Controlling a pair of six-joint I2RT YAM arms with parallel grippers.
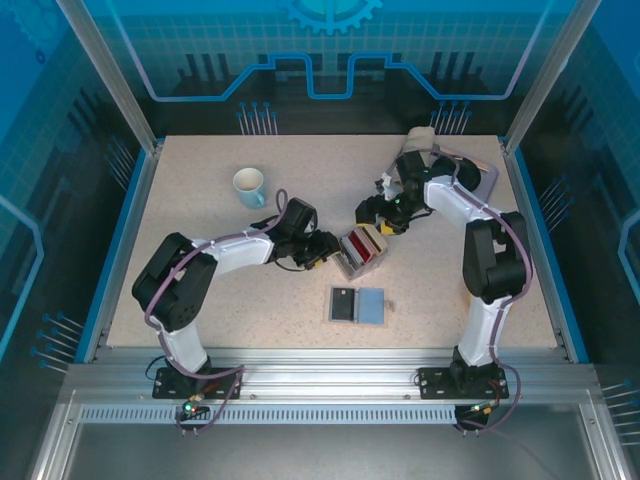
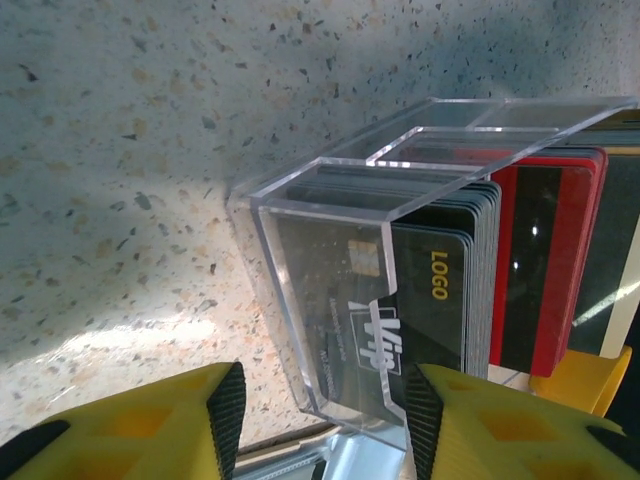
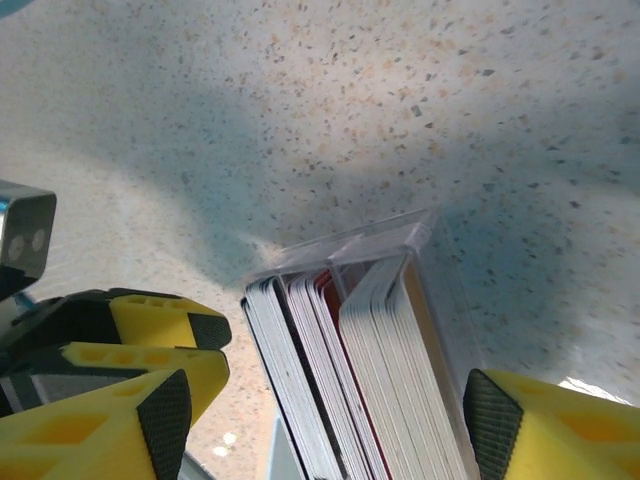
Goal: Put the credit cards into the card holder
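Note:
Several credit cards [image 1: 366,249] in red, black and white stand on edge in a clear acrylic box [image 1: 349,262] at the middle of the table. The card holder [image 1: 357,304] lies open and flat just in front of it, showing a dark panel and a blue-grey one. My left gripper [image 1: 325,250] is at the box's left end, open. In the left wrist view its jaws [image 2: 322,420] straddle the box's end [image 2: 330,270], with a gap at the left pad [image 2: 230,410]. My right gripper [image 1: 385,222] is open too, its jaws [image 3: 327,420] standing either side of the card stack [image 3: 340,350].
A pale blue mug [image 1: 249,186] stands at the back left. A beige object [image 1: 420,140] and a grey flat piece [image 1: 485,175] lie at the back right, behind the right arm. The left gripper's yellow fingers [image 3: 150,330] sit close beside the right one's.

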